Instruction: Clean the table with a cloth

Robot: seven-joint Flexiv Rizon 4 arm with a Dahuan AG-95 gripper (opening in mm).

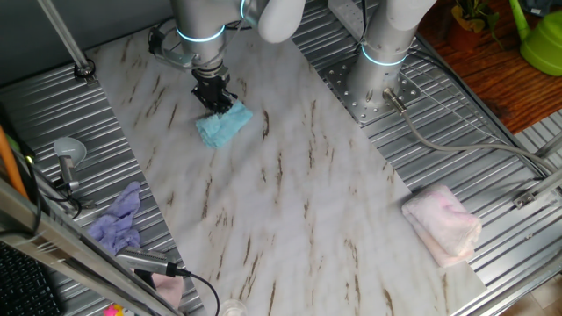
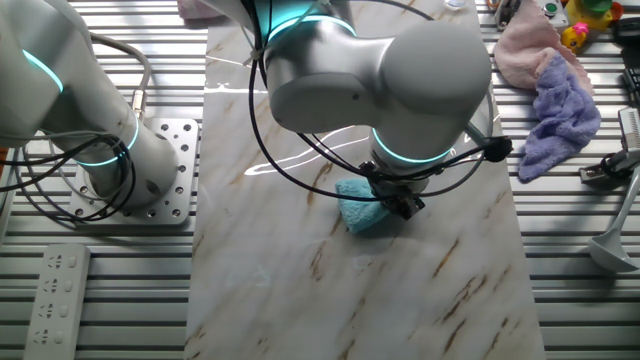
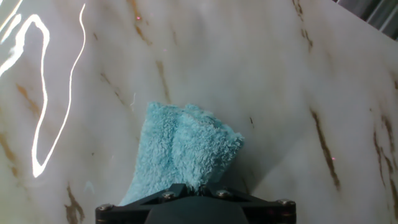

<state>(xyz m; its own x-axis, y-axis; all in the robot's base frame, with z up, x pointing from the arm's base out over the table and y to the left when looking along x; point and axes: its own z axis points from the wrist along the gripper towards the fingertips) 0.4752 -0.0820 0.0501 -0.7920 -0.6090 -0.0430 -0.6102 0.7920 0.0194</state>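
The turquoise cloth (image 1: 224, 125) hangs bunched over the white marble-patterned table (image 1: 290, 202), toward its far end. My gripper (image 1: 214, 98) is shut on the cloth's near edge and holds it just above the table. In the other fixed view the gripper (image 2: 397, 200) sits on the right side of the cloth (image 2: 360, 208). In the hand view the cloth (image 3: 180, 152) fans out from the closed jaws at the bottom edge, folded into two fuzzy lobes over the table (image 3: 280, 81).
A pale pink towel (image 1: 443, 224) lies at the table's right corner. A lavender rag (image 1: 118, 221) rests on the ribbed grey metal at the left, beside tools and cables (image 1: 149, 263). A second arm's base (image 1: 378, 75) stands to the right.
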